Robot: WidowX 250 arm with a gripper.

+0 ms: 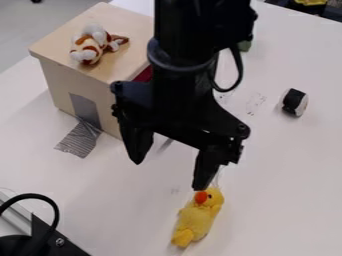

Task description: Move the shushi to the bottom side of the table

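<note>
Gripper [170, 167] with jaws apart and empty, best raised before crossing to the sushi [294, 102]
Plush toy [92, 44] tops the wooden box [52, 80], upper left; yellow chick [199, 216], lower centre, risks a knock; sushi lies on the bench [280, 190], upper right, and needs a centred, light pinch, then a low release

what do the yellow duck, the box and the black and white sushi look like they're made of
The yellow duck looks like plush, its surface matte and fuzzy. The box seems to be smooth, pale wood, judging by its flat tan panels and straight edges. The sushi has a dark band around a white body; it could be fabric or foam, but I can't tell which.
</note>
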